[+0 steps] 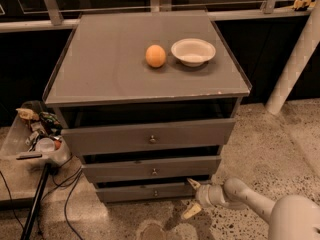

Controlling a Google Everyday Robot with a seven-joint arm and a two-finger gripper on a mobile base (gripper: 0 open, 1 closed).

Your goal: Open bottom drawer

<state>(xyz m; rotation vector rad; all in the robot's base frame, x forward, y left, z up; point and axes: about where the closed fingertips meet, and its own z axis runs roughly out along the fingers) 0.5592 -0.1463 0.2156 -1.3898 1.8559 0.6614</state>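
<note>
End effector [191,198]: fingers apart, just right of bottom drawer [125,192]; best centred on knob [155,193] (tiny) before closing.

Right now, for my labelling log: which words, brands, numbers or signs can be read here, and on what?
None can be read.
No text shows on the cabinet top, the bottom drawer, the orange, the white bowl or the hand, which hangs open by the bottom drawer's right end.
Any labels on the clutter at left cannot be made out.
</note>
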